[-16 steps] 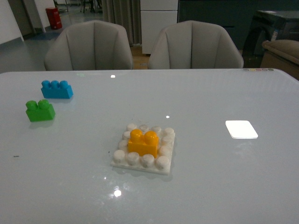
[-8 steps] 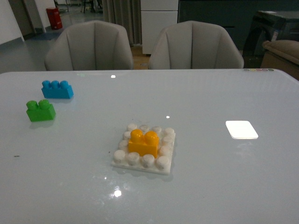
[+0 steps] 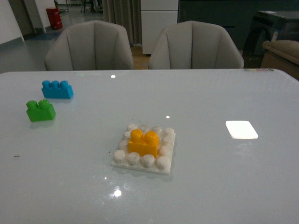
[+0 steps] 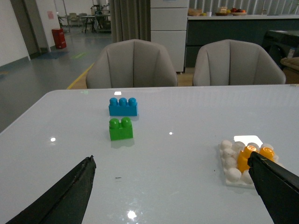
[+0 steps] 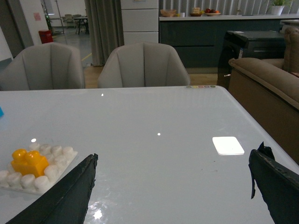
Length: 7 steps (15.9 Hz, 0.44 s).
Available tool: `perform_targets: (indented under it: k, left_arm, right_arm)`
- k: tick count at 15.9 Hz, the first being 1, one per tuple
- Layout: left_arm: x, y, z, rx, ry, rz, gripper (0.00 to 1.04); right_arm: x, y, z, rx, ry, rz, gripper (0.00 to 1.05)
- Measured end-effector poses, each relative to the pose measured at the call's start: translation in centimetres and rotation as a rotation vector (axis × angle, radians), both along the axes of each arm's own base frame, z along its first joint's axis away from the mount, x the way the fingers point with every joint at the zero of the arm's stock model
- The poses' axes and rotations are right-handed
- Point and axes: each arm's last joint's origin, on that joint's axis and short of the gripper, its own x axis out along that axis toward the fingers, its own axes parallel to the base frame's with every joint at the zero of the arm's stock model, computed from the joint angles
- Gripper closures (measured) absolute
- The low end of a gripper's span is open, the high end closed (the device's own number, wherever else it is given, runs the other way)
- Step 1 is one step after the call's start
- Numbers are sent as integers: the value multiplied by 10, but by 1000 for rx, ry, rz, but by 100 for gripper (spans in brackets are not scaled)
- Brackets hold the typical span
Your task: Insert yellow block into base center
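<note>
Yellow block (image 3: pixel 143 143) seated at the base (image 3: pixel 122 162) centre; both claws (image 4: pixel 173 186) (image 5: pixel 173 186) gape empty, so you need only verify seating.

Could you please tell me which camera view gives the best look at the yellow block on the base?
The front view: the yellow block sits unobstructed mid-frame on the base, white studs visible all round it. In the left wrist view a dark fingertip partly covers the block. The right wrist view shows it whole, near the frame's edge.
</note>
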Motion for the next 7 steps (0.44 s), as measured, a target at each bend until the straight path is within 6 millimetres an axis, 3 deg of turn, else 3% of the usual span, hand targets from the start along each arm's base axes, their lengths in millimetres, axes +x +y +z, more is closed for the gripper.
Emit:
perform_targets:
  k: [7]
  left_arm:
    - [0,0,0,0,0,0,7]
  right_arm:
    - [0,0,0,0,0,0,6]
